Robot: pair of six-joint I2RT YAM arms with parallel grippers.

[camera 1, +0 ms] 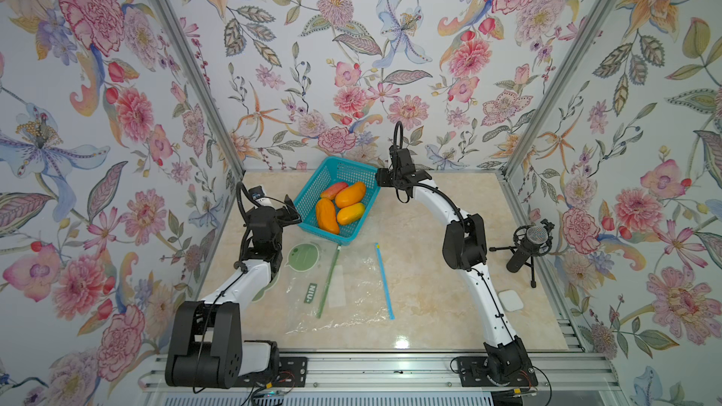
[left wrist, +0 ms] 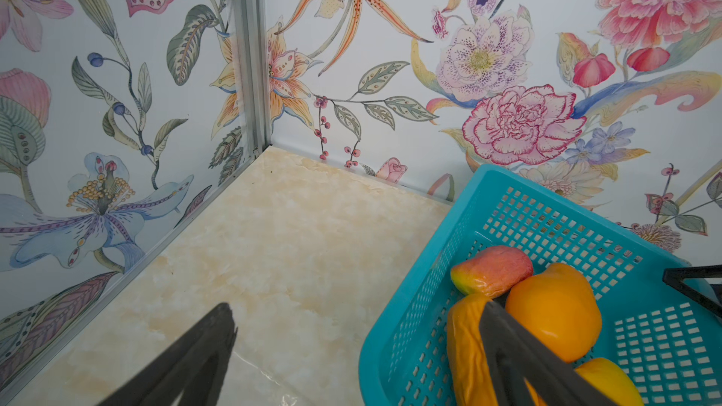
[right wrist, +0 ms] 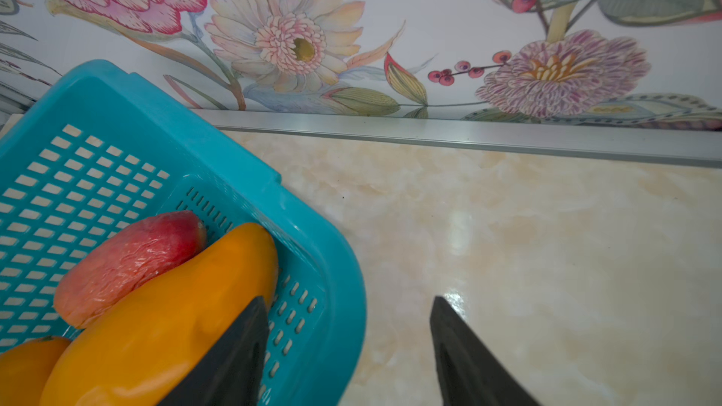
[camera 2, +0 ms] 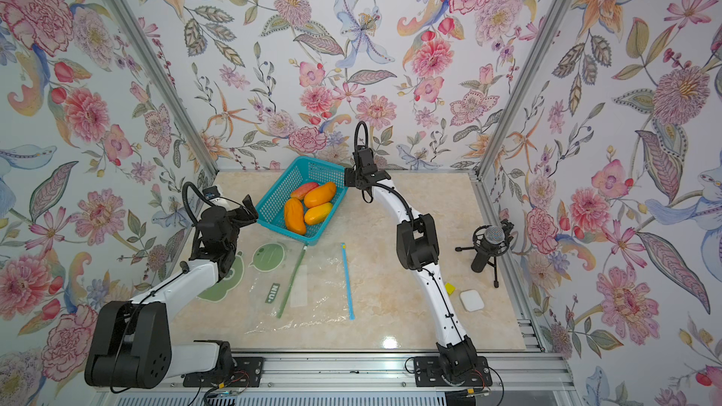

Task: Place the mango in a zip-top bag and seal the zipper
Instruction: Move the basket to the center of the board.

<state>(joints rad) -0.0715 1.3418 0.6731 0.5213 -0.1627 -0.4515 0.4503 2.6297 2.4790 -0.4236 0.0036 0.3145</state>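
Note:
Several mangoes lie in a teal basket (camera 1: 315, 183) at the back of the table: a red one (camera 1: 333, 190) and orange ones (camera 1: 350, 194). My left gripper (camera 1: 292, 210) is open and hovers by the basket's left wall (left wrist: 406, 306). Neither of its fingers (left wrist: 504, 341) is inside. My right gripper (camera 1: 381, 178) is open astride the basket's right rim (right wrist: 336, 259). One of its fingers (right wrist: 242, 337) is at the rim, the other outside over the table. Two clear zip-top bags lie flat in front, one with a green zipper (camera 1: 328, 283), one with a blue zipper (camera 1: 385, 281).
A microphone on a small stand (camera 1: 527, 246) stands at the right edge, with a white square pad (camera 1: 512, 300) in front of it. Flowered walls close in the table on three sides. The left arm's elbow (camera 1: 258, 267) is raised near the front left corner.

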